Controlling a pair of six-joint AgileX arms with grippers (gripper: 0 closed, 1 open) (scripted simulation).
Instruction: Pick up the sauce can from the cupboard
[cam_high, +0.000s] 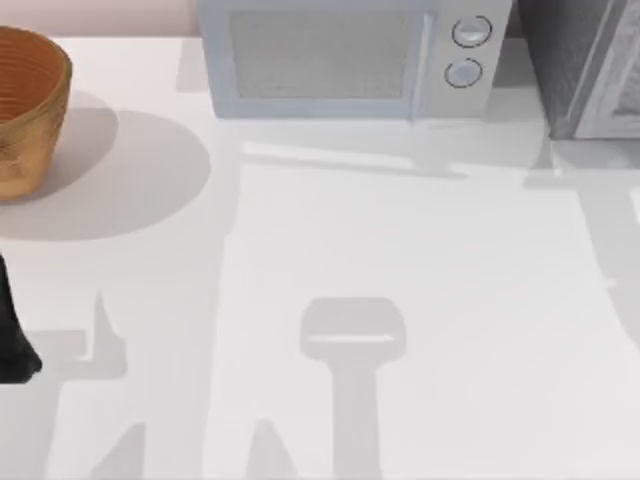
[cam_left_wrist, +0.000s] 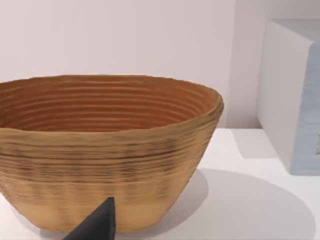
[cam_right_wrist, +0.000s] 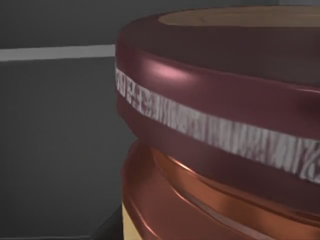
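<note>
Sauce can (cam_right_wrist: 215, 125) looms right before the right pincer's camera.

Left arm (cam_high: 12, 330) parked (table's left edge).

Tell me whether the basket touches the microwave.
Apart. The top view shows the basket at the table's left edge and the microwave further right, with bare table between them; the left wrist view shows the same gap.

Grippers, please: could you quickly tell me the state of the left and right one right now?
Left tool: by the basket, state cannot be told.
Right tool: close up to the sauce can, state cannot be told.
</note>
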